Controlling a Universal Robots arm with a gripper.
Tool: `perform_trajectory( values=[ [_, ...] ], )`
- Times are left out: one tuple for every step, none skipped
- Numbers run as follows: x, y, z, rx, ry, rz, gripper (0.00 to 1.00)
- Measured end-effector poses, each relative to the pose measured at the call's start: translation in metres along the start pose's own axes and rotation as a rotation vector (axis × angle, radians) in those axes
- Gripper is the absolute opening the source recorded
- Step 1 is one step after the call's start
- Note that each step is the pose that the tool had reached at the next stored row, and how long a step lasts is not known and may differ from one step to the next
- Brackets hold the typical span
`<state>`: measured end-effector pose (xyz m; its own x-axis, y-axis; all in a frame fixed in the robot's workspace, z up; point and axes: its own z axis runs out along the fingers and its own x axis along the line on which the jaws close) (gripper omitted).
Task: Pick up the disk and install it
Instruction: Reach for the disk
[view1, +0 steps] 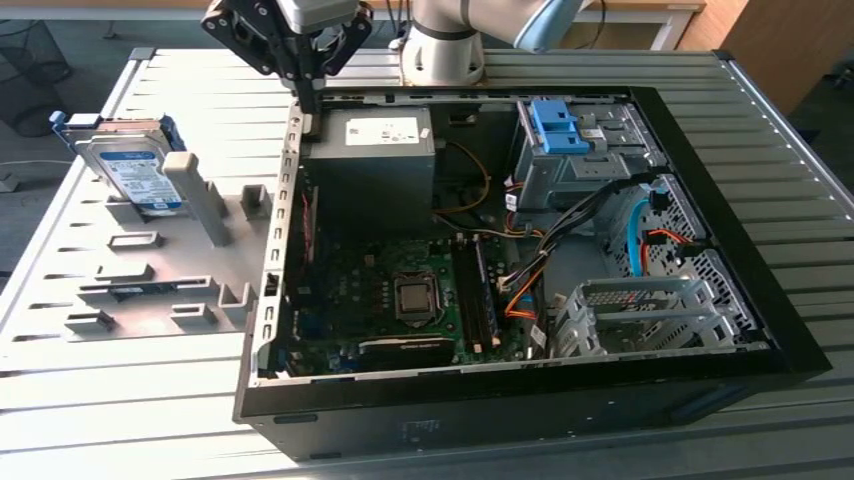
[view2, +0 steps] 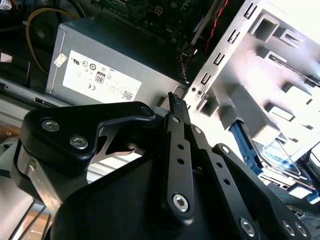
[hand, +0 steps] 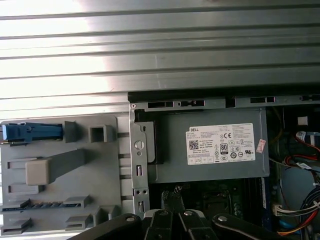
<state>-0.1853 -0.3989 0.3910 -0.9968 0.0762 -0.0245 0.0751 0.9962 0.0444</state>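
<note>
0 of 2 steps done. Upper left of the exterior view: flat silver-grey metal disk (view1: 131, 165) with white-and-blue label and blue plastic bracket, upright in a grey plastic rack (view1: 200, 205), untouched. Top centre: black gripper (view1: 306, 100), closed on nothing, over the back corner of the open black computer case (view1: 534, 400), well apart from the disk.

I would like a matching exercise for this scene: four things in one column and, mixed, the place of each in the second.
1 disk
2 claw
3 blue latch
4 grey box with white sticker

A on the drive cage inside the case
B on edge in the grey rack outside the case
C over the case's wall, empty
D in the case corner nearest the claw

Pairs: 1-B, 2-C, 3-A, 4-D.
</note>
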Motion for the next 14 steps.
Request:
perform_trajectory(
  values=[
    [0.0005, 0.0000, 0.0000, 0.0000, 0.0000, 0.000, 0.11],
    [0.0009, -0.0001, 0.0000, 0.0000, 0.0000, 0.000, 0.11],
    [0.0013, -0.0001, 0.0000, 0.0001, 0.0001, 0.000, 0.11],
    [0.0018, -0.0001, 0.0000, 0.0000, 0.0000, 0.000, 0.11],
    [0.0022, -0.0002, 0.0000, 0.0000, 0.0000, 0.000, 0.11],
    [0.0027, -0.0002, 0.0001, 0.0000, 0.0000, 0.000, 0.11],
    [0.0031, -0.0002, 0.0001, 0.0000, 0.0000, 0.000, 0.11],
    [0.0036, -0.0003, 0.0001, 0.0000, 0.0000, 0.000, 0.11],
    [0.0041, -0.0003, 0.0001, 0.0000, 0.0000, 0.000, 0.11],
    [0.0046, -0.0004, 0.0001, 0.0000, 0.0000, 0.000, 0.11],
    [0.0051, -0.0004, 0.0001, 0.0000, 0.0000, 0.000, 0.11],
    [0.0055, -0.0004, 0.0001, 0.0000, 0.0000, 0.000, 0.11],
    [0.0061, -0.0005, 0.0001, 0.0000, 0.0000, 0.000, 0.11],
    [0.0066, -0.0005, 0.0001, 0.0000, 0.0000, 0.000, 0.11]
  ],
)
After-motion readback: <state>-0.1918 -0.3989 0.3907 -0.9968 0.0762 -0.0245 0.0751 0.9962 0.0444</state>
